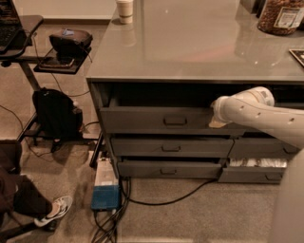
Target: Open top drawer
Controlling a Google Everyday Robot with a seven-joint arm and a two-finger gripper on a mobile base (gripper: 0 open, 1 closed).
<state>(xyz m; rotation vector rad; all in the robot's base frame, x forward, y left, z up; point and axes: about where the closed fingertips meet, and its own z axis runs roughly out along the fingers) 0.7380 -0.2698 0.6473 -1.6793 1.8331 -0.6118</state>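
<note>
The top drawer [142,121] is the wide grey front just under the tabletop, with a small loop handle [175,121] at its middle. It stands slightly out, and a dark gap shows above its front. My white arm [266,114] reaches in from the right. My gripper [215,118] is at the drawer's right end, against the top edge of the front and well right of the handle. The arm's wrist hides most of it.
Two shallower grey drawers [171,147] sit below, and a lower right drawer [256,163] holds white contents. A cup [125,9] and a jar [280,16] stand on the grey tabletop [190,47]. A blue box [105,190] and cables lie on the floor at the left, near a backpack [57,114] and a person's foot [52,211].
</note>
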